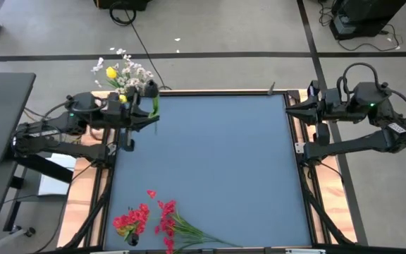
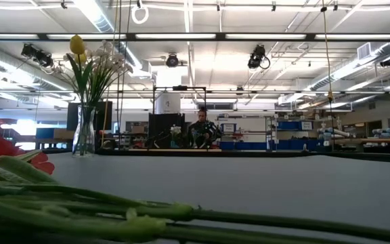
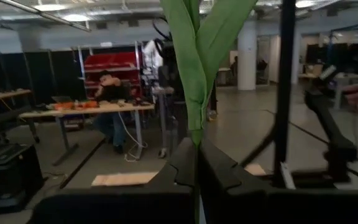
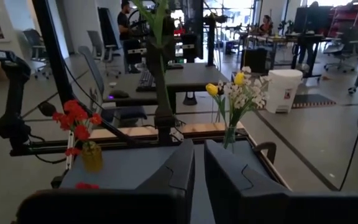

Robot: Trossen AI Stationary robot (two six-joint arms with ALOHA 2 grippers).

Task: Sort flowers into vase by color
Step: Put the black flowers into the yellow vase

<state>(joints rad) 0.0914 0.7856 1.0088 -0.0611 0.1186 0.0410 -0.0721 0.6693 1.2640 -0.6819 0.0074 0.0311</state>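
Note:
My left gripper [image 1: 152, 113] stands at the table's far left corner, shut on a green-stemmed sprig with long leaves [image 3: 197, 56]; its blossom is out of the wrist view. Just beyond it a clear vase [image 2: 83, 132] holds yellow buds [image 2: 78, 44] and white sprays [image 1: 129, 70]. A small vase of red blossoms [image 1: 131, 224] stands at the near left edge. Loose red-blossomed sprigs [image 1: 166, 217] lie flat on the table beside it. My right gripper [image 1: 290, 111] waits at the far right corner, slightly open and empty. My left gripper pinches the sprig's green stem [image 3: 196, 140] between its two fingers, just below the leaves. The fingers lie level, coming from the table's left, and cross the stem. The sprig stands upright above the fingers [image 4: 160, 68], clear of the table.
The blue table mat [image 1: 217, 162] is bare between the two vases and the right arm. The loose sprigs' green stems [image 2: 181, 217] run along the near edge. People sit at desks [image 2: 203, 132] in the room behind the table.

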